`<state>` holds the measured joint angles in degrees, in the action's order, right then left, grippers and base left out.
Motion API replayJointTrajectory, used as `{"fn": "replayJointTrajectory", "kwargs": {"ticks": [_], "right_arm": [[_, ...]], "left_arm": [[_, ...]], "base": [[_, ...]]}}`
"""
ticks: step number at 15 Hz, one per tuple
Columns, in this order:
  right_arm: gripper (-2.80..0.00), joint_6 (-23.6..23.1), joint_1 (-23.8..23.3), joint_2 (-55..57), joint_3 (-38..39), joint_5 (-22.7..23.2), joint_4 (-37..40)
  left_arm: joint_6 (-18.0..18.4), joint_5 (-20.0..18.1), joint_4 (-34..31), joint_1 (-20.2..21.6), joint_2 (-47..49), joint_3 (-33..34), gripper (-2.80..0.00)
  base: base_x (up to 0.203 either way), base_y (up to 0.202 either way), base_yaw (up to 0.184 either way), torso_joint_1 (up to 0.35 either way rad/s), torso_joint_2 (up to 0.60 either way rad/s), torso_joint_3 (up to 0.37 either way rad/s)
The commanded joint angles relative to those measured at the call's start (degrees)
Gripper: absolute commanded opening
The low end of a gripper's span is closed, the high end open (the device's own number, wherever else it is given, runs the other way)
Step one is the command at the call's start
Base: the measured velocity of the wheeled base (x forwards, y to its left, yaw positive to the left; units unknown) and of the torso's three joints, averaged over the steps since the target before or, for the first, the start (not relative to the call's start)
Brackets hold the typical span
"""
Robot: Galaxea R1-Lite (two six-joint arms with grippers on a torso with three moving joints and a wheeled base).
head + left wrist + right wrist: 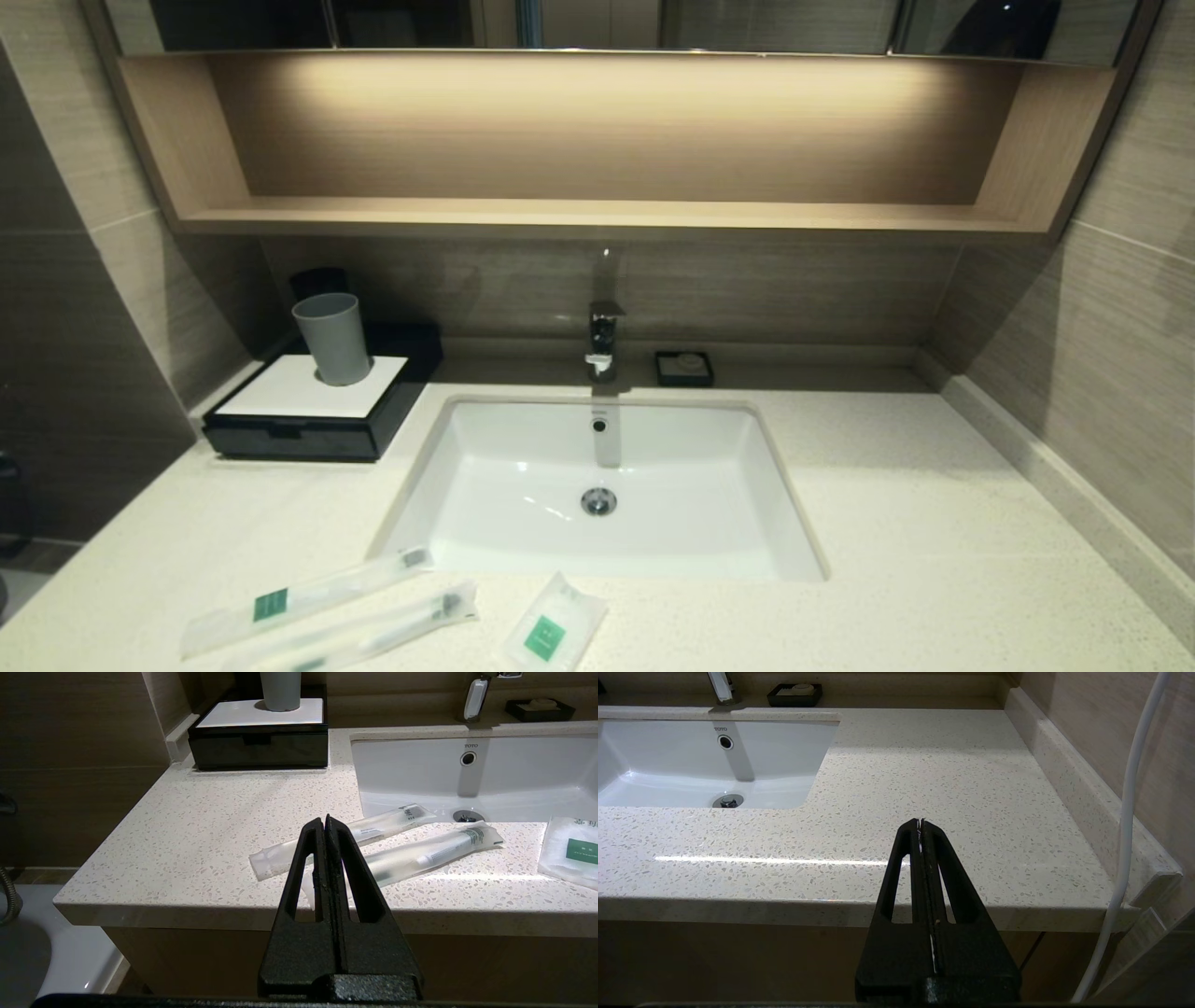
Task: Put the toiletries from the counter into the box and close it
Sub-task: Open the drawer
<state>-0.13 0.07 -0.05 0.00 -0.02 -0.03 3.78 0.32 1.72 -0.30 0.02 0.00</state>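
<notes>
Two clear-wrapped toothbrush packets (308,597) (373,630) and a small white sachet (553,623) with a green label lie at the counter's (934,541) front edge, left of centre. They also show in the left wrist view: the packets (402,816) (434,851) and the sachet (572,849). The black box (299,415) with a white top stands at the back left, drawer shut; it shows in the left wrist view too (259,737). My left gripper (324,820) is shut and empty, held off the front edge before the packets. My right gripper (920,822) is shut and empty, off the front edge at the right.
A grey cup (333,338) stands on the box's white top. The white sink (597,485) with a tap (604,341) fills the middle. A small black soap dish (683,367) sits behind it. A wooden shelf (597,215) hangs above. A white cable (1125,826) hangs by the right wall.
</notes>
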Motion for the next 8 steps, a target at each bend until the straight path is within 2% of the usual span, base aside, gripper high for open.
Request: {"fn": "replayJointTrajectory", "kwargs": {"ticks": [1,4,8], "right_arm": [[-2.80,0.0,0.0,0.0,0.1,0.0,0.0],[-2.80,0.0,0.0,0.0,0.1,0.0,-0.1],[-2.80,0.0,0.0,0.0,0.1,0.0,0.0]], "left_arm": [[0.0,0.0,0.5,0.0,0.1,1.1,-2.80],[2.1,-0.6,2.1,0.0,0.0,0.8,-2.80],[2.5,-0.9,1.5,0.0,0.0,-4.5,-2.80]], "base": [[0.000,0.000,0.000,0.000,0.00,0.000],[0.000,0.000,0.000,0.000,0.00,0.000],[0.000,0.000,0.000,0.000,0.00,0.000]]}}
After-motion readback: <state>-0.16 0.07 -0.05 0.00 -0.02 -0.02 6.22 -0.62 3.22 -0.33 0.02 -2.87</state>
